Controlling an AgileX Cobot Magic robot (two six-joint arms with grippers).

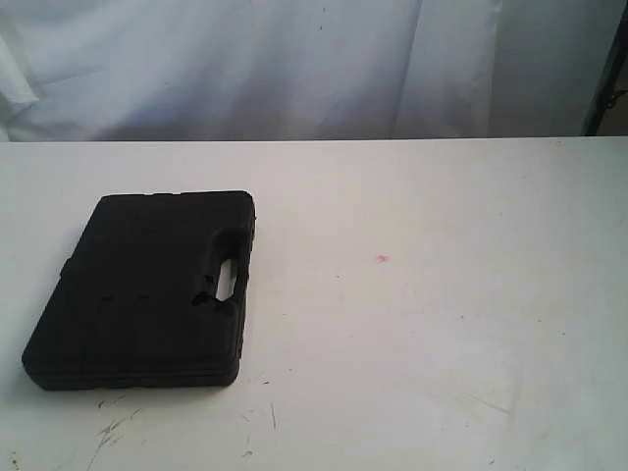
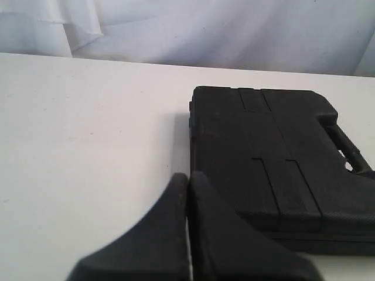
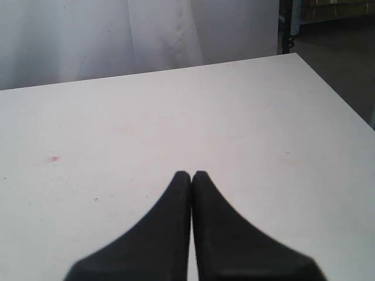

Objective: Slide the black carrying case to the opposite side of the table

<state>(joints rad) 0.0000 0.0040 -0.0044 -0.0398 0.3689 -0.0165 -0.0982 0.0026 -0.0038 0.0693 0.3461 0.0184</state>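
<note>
Exterior: black carrying case (image 1: 147,291) lies flat on left side of white table (image 1: 442,294), handle facing center, pink spot (image 1: 382,258) well apart; left wrist: left gripper (image 2: 188,175) closed, empty, near case's corner; right wrist: right gripper (image 3: 191,174) closed, empty, over bare tabletop.

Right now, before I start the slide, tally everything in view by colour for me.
Black: 3 (carrying case, left hand, right hand)
White: 2 (table, cloth backdrop)
Pink: 1 (small spot on the table)
Total: 6
</note>
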